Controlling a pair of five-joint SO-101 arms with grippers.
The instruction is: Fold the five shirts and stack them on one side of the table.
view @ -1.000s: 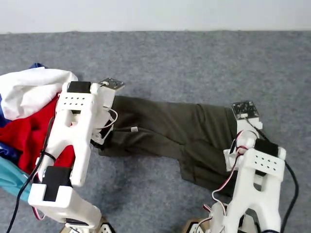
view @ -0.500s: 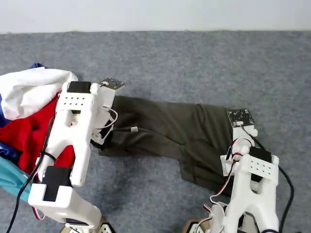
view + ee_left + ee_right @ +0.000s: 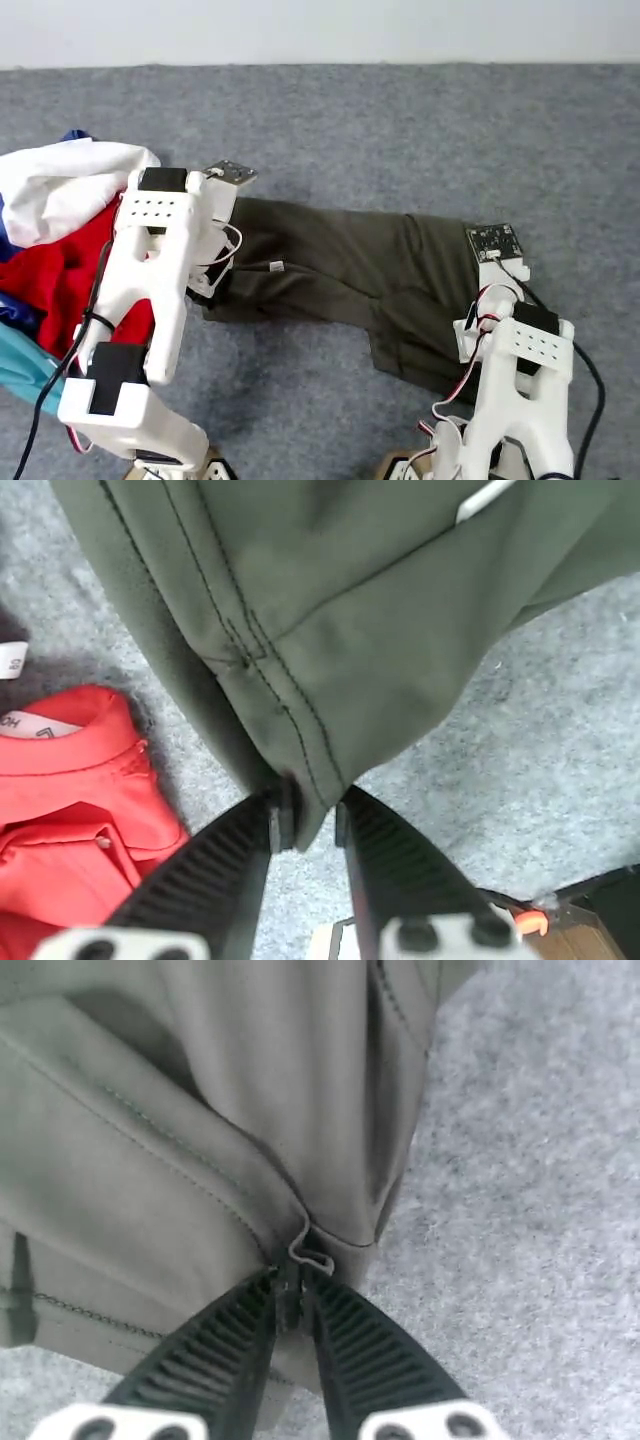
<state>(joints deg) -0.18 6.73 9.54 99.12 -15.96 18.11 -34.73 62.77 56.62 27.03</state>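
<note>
Both your grippers are pinching the green shirt, which is lying spread across the table toward its near edge; your left gripper is nipping a stitched hem at the shirt's left end, jaws nearly closed on the cloth; your right gripper is squeezing a fold at the right end, jaws almost touching; the other shirts are sitting heaped at the left edge.
</note>
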